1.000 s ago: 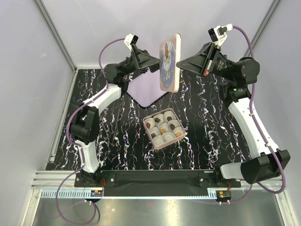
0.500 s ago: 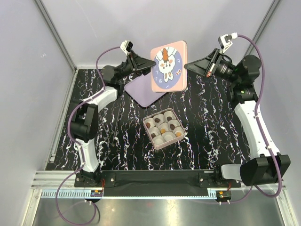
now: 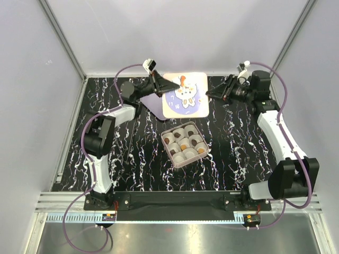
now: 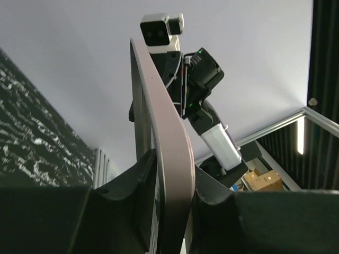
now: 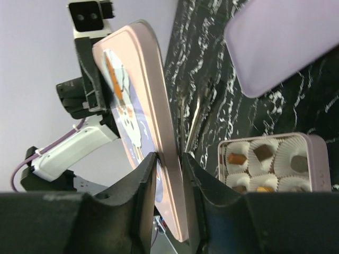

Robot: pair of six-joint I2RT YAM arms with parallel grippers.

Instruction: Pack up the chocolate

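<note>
- left gripper (image 3: 164, 89) was clamped on the left edge of the pink lid (image 3: 186, 99), which was held bunny side up well above the table (image 3: 122, 159).
- right gripper (image 3: 210, 94) straddled the lid's right edge; whether it gripped, i could not tell.
- chocolate (image 3: 194, 142) sat in white cups (image 3: 189, 153) inside the open pink box (image 3: 194, 159) at mid-table, near the lid but apart from it.

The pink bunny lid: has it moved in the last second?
Yes. The lid has dropped toward the chocolate box, which stayed put, and turned its picture face up.
</note>
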